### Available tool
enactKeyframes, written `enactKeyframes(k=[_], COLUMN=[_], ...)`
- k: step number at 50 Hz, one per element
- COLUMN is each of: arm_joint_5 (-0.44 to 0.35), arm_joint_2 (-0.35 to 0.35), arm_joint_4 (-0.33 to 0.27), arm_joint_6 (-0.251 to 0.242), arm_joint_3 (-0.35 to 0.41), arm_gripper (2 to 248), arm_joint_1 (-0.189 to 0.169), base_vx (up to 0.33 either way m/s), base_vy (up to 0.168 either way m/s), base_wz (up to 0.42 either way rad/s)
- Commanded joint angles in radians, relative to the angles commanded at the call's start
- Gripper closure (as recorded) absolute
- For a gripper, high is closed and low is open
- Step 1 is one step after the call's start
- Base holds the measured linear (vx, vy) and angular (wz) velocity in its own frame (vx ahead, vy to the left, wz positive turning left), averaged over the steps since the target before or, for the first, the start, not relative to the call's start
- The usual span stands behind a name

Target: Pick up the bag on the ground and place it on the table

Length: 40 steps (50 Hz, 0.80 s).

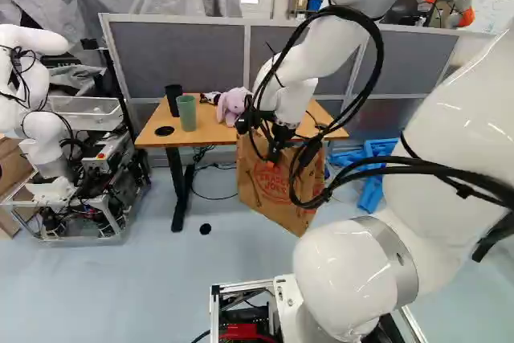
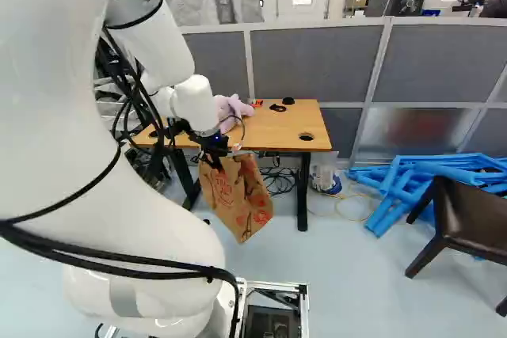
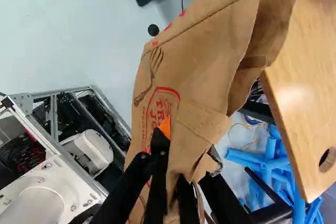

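Note:
My gripper (image 1: 277, 144) hangs at the table's front side, shut on the top of a brown paper bag (image 1: 273, 190) with red print. In the right base view the bag (image 2: 238, 195) dangles tilted off the floor, before the wooden table (image 2: 289, 126). The wrist view shows the gripper (image 3: 184, 158) pinching folded paper of the bag (image 3: 202, 61); one orange pad (image 3: 165, 128) peeks out beside it. The bag's far part reaches alongside the table edge (image 3: 299, 93); whether it touches the edge I cannot tell.
On the table are a pink plush toy (image 1: 233, 104), a green cup (image 1: 187, 112) and a black cup (image 1: 173, 99). Another robot (image 1: 40, 118) stands left. Blue frames (image 2: 404, 184) and a dark chair (image 2: 467, 219) are at the right.

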<state>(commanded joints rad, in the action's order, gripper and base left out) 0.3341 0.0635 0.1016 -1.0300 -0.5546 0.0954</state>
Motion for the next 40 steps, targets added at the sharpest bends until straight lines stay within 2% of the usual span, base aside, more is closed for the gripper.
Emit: enactKeyframes(k=[40], arm_joint_5=[0.017], arm_joint_2=[0.024], arm_joint_4=[0.000], arm_joint_6=[0.000], arm_joint_3=[-0.108], arm_gripper=[229], arm_joint_1=[-0.022], base_vx=[0.000], base_vy=[0.000], base_wz=[0.000])
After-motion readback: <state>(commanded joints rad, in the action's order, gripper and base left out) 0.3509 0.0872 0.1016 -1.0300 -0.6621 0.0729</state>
